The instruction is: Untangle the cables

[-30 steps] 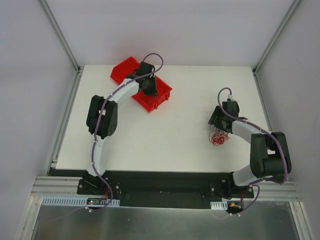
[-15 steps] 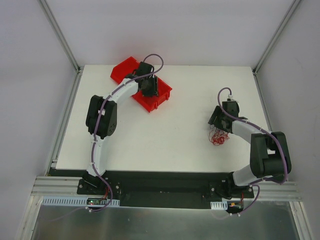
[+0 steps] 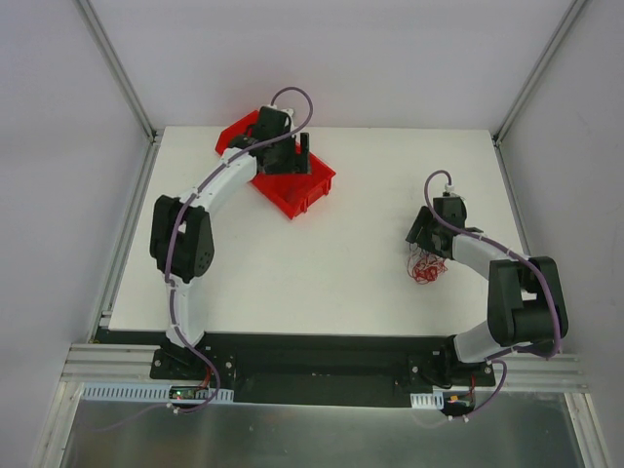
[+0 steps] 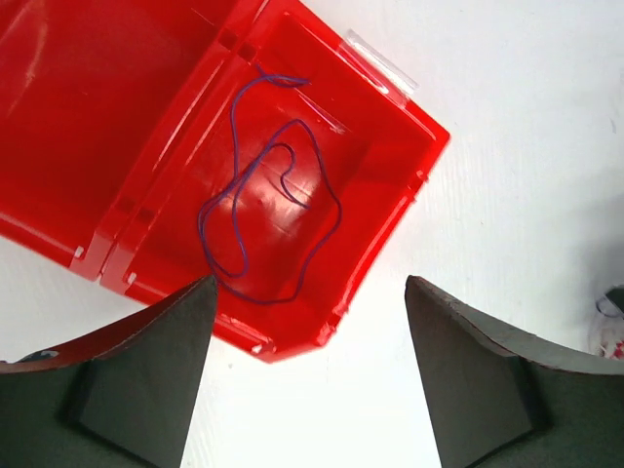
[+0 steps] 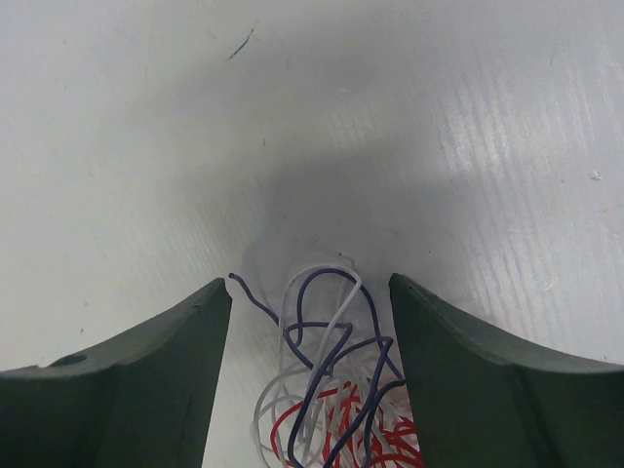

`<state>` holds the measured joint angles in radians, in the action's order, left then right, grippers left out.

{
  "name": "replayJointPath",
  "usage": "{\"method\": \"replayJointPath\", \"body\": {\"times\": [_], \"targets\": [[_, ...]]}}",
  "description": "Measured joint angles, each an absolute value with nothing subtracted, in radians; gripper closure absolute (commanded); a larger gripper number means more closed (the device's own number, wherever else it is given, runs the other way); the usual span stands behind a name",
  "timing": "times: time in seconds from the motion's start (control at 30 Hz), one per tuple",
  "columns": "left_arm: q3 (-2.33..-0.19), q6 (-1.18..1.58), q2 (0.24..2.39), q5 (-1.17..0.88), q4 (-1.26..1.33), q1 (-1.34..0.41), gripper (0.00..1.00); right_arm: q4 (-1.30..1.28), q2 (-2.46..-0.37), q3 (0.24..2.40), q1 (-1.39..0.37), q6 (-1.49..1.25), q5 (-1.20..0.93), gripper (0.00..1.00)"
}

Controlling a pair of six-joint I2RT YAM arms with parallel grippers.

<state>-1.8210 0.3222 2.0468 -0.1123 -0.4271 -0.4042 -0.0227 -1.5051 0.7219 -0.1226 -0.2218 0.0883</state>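
The cables (image 3: 424, 265) lie as a small tangle of red, white and purple wires on the white table at the right. My right gripper (image 3: 421, 241) hangs just over them. In the right wrist view its open jaws (image 5: 310, 281) stand on either side of the tangle (image 5: 331, 390) without pinching it. One loose purple wire (image 4: 336, 207) lies curled in the end compartment of the red bin (image 4: 146, 117). My left gripper (image 4: 310, 283) is open and empty above that bin's near corner, and it shows in the top view over the bin (image 3: 294, 156).
The red bin (image 3: 302, 190) sits at the back left of the table (image 3: 322, 263). A clear label holder (image 4: 380, 66) sticks out from the bin's long back wall. Aluminium frame posts and white walls close in the table on the left, right and back.
The left gripper has gone from shut to open and drawn back over the bin, elbow swinging left. The purple wire now lies loose in the bin. The right arm has not moved.
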Motion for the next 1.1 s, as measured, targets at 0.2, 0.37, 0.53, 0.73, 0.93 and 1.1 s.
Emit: {"method": "replayJointPath", "body": {"times": [0.2,0.37,0.53,0.73,0.93,1.1], "targets": [[-1.672,0.326,1.894,-0.177,-0.401,-0.430,0.19,-0.025,-1.507,0.724,-0.131,-0.199,0.070,0.38],[-1.420,0.340,1.694,-0.219,-0.324,-0.542,0.21,-0.016,-1.508,0.724,-0.246,-0.159,-0.001,0.39],[-1.089,0.364,1.488,-0.240,-0.227,-0.622,0.22,0.037,-1.527,0.731,-0.454,-0.151,-0.184,0.37],[-0.802,0.440,1.277,-0.243,-0.162,-0.607,0.27,0.028,-1.390,0.707,-0.498,-0.183,-0.289,0.32],[-0.802,0.513,1.343,-0.313,-0.041,-0.693,0.29,-0.089,-1.140,0.684,-0.430,-0.200,-0.200,0.33],[-0.931,0.547,1.559,-0.351,0.026,-0.837,0.44,-0.157,-0.973,0.543,-0.286,-0.225,-0.154,0.36]]}}
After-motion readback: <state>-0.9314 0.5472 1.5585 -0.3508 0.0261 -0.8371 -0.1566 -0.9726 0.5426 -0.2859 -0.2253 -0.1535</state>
